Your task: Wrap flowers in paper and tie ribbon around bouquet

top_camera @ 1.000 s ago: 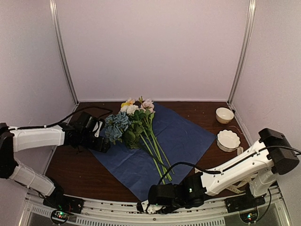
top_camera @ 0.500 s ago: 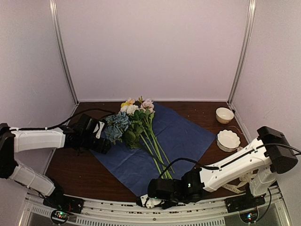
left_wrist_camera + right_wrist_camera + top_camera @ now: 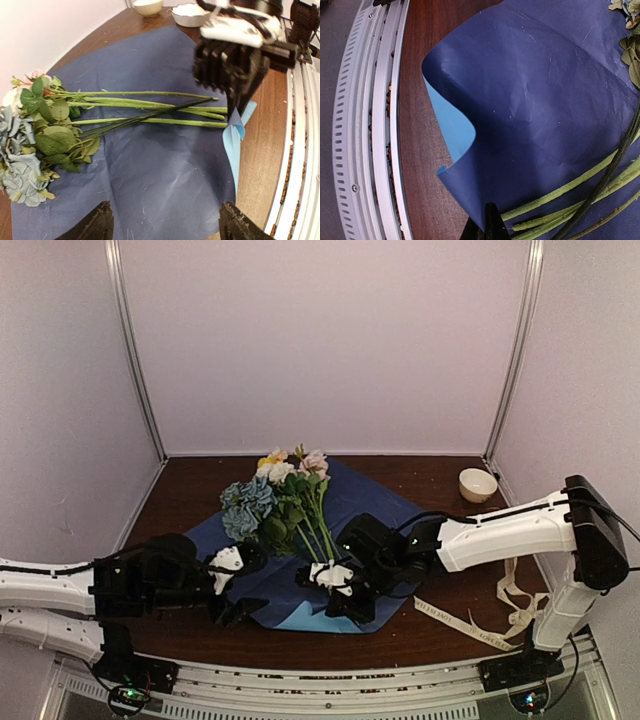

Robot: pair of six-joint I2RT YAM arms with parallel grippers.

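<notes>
The flowers (image 3: 285, 502) lie on the paper (image 3: 355, 495), which is spread navy face up, blooms to the far left and stems (image 3: 150, 106) toward the near right. My right gripper (image 3: 335, 588) is shut on the paper's near edge (image 3: 485, 212) beside the stem ends. It holds that edge raised and curled, so the light blue underside (image 3: 455, 132) shows. My left gripper (image 3: 165, 230) hovers open over the paper's near left part, nothing between its fingers. The ribbon (image 3: 455, 620) trails on the table at the near right.
A small white bowl (image 3: 478, 483) stands at the back right, and a scalloped one (image 3: 190, 14) shows beside it in the left wrist view. The metal rail (image 3: 375, 125) runs along the table's near edge, close to the lifted paper.
My right gripper shut on the paper's near corner and carried it from the near edge in toward the stems, folding it up. My left arm swung from beside the blooms to the near left.
</notes>
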